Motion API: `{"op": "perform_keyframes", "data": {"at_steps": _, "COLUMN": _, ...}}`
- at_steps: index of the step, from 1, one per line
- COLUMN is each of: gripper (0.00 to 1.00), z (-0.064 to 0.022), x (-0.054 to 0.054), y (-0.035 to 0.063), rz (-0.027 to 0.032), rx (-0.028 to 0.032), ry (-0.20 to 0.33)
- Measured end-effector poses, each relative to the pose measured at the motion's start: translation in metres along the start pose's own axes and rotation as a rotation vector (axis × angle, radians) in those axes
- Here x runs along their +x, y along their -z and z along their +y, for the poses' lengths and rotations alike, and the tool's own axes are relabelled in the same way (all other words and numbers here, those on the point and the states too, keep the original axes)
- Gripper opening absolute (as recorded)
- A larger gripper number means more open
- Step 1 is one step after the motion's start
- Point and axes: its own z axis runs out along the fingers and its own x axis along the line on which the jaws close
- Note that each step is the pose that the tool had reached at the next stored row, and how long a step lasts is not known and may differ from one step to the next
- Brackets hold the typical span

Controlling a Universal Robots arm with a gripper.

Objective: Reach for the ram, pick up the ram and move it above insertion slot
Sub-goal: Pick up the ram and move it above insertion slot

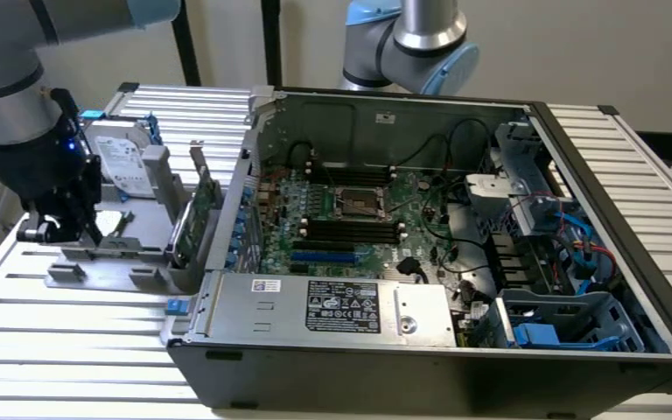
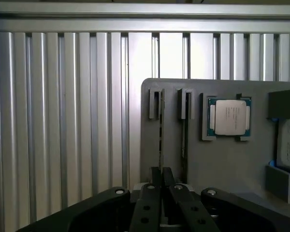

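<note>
The gripper (image 2: 160,172) is low over the grey holder (image 2: 222,159) on the worktop (image 2: 63,121), with its fingers (image 2: 152,193) drawn together right at the middle of the ram (image 2: 160,135). The ram is edge-on above its narrow slot. Whether the stick's edge is actually pinched between them, I can't tell. A second slot (image 2: 184,130) runs just beside it, and a processor chip (image 2: 228,117) sits further along the holder. Here's the worry: a hold this near one end looks likely to tip the stick as it rises, jamming it in the slot or letting it slip free. In the exterior view, a taller green card (image 1: 202,210) and the wall of the computer case (image 1: 246,188) stand between the holder and the memory slots (image 1: 348,232). A low carry could clip either one.
</note>
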Motion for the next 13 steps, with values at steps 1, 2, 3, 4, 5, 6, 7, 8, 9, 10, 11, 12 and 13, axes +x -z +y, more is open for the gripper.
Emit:
{"op": "perform_keyframes", "data": {"at_steps": 1, "gripper": 0.14, "z": -0.0011, "x": 0.0, "y": 0.0045, "rz": 0.0, "rx": 0.0, "ry": 0.0}}
{"op": "perform_keyframes", "data": {"at_steps": 2, "gripper": 0.14, "z": -0.0024, "x": 0.0, "y": 0.0091, "rz": -0.0001, "rx": 0.0002, "ry": 0.0}}
{"op": "perform_keyframes", "data": {"at_steps": 3, "gripper": 0.14, "z": -0.0037, "x": -0.001, "y": 0.0137, "rz": -0.0001, "rx": 0.0001, "ry": 0.0}}
{"op": "perform_keyframes", "data": {"at_steps": 4, "gripper": 0.14, "z": -0.0051, "x": -0.001, "y": 0.0183, "rz": 0.0, "rx": 0.0, "ry": 0.0}}
{"op": "perform_keyframes", "data": {"at_steps": 5, "gripper": 0.14, "z": -0.0066, "x": -0.001, "y": 0.0229, "rz": 0.0, "rx": 0.0, "ry": 0.0}}
{"op": "perform_keyframes", "data": {"at_steps": 6, "gripper": 0.14, "z": -0.0081, "x": -0.001, "y": 0.0274, "rz": -0.0001, "rx": 0.0, "ry": 0.0}}
{"op": "perform_keyframes", "data": {"at_steps": 7, "gripper": 0.14, "z": -0.0101, "x": -0.002, "y": 0.0321, "rz": -0.0001, "rx": 0.0001, "ry": 0.0}}
{"op": "perform_keyframes", "data": {"at_steps": 8, "gripper": 0.14, "z": -0.012, "x": -0.002, "y": 0.037, "rz": -0.0001, "rx": 0.0001, "ry": 0.0}}
{"op": "perform_keyframes", "data": {"at_steps": 9, "gripper": 0.14, "z": -0.0135, "x": -0.002, "y": 0.0418, "rz": 0.0, "rx": 0.0, "ry": 0.001}}
{"op": "perform_keyframes", "data": {"at_steps": 10, "gripper": 0.14, "z": -0.0151, "x": -0.002, "y": 0.0463, "rz": 0.0001, "rx": 0.0, "ry": 0.002}}
{"op": "perform_keyframes", "data": {"at_steps": 11, "gripper": 0.14, "z": -0.0171, "x": -0.002, "y": 0.051, "rz": 0.0001, "rx": -0.0002, "ry": 0.004}}
{"op": "perform_keyframes", "data": {"at_steps": 12, "gripper": 0.14, "z": -0.0194, "x": -0.003, "y": 0.0557, "rz": 0.0001, "rx": -0.0006, "ry": 0.005}}
{"op": "perform_keyframes", "data": {"at_steps": 13, "gripper": 0.14, "z": -0.0217, "x": -0.003, "y": 0.0604, "rz": 0.0002, "rx": -0.0011, "ry": 0.006}}
